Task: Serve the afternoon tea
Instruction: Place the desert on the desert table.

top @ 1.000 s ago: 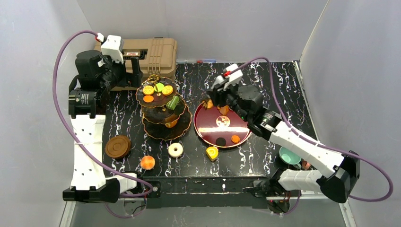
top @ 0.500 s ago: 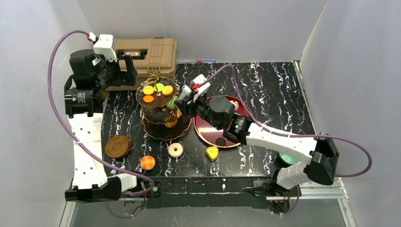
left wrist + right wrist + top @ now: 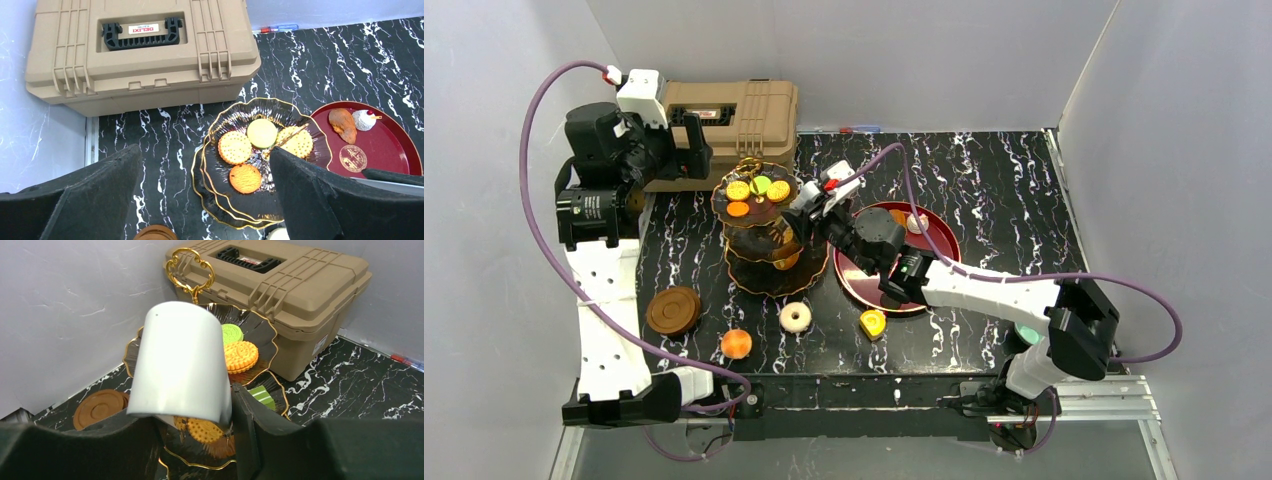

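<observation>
Open room: the far-right stretch of the black marble desk [image 3: 1004,190] is bare. The near strip has loose pieces: brown saucer [image 3: 674,310], orange macaron [image 3: 736,344], donut [image 3: 796,317], yellow cake [image 3: 873,323]. Grey walls [image 3: 874,60] close in on three sides. The tan case [image 3: 744,110] sits in the far-left corner, just behind the three-tier stand [image 3: 769,278].

Right arm reaches long and low across the red tray [image 3: 385,150]. Its right claw [image 3: 802,218] is at the stand's right edge, clamped on a white cup [image 3: 180,360]. The cup is tilted, base toward the wrist camera, over the middle tier. Can't tell whether the cup touches the tier.

Left arm is folded up high at the far left by the case, left claw [image 3: 205,152] pointing sideways. Its fingers are spread wide, with nothing between them.

The stand's top tier carries biscuits and a green macaron. A green cake is on the tier below. The tray holds a brown pastry and a white sweet near its far rim.
</observation>
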`<action>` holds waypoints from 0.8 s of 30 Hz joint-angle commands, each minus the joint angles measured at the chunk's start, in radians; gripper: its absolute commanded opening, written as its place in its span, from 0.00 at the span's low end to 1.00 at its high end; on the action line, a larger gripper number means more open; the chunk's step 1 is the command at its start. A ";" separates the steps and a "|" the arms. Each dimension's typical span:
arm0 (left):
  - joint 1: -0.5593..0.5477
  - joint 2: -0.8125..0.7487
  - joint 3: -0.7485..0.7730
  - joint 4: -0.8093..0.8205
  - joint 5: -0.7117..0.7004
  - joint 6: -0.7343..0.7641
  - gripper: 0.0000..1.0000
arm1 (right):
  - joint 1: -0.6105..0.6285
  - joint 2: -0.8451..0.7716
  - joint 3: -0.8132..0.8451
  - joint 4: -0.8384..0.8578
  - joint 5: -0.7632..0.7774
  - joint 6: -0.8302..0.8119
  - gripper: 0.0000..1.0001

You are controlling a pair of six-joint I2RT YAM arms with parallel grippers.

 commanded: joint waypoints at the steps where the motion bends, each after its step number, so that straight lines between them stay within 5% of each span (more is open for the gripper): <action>1: 0.006 -0.005 0.037 -0.011 0.021 -0.002 0.98 | 0.004 -0.007 0.010 0.116 0.008 0.022 0.34; 24: 0.009 -0.015 0.039 0.001 0.026 0.000 0.98 | 0.004 -0.010 0.020 0.081 0.002 0.022 0.58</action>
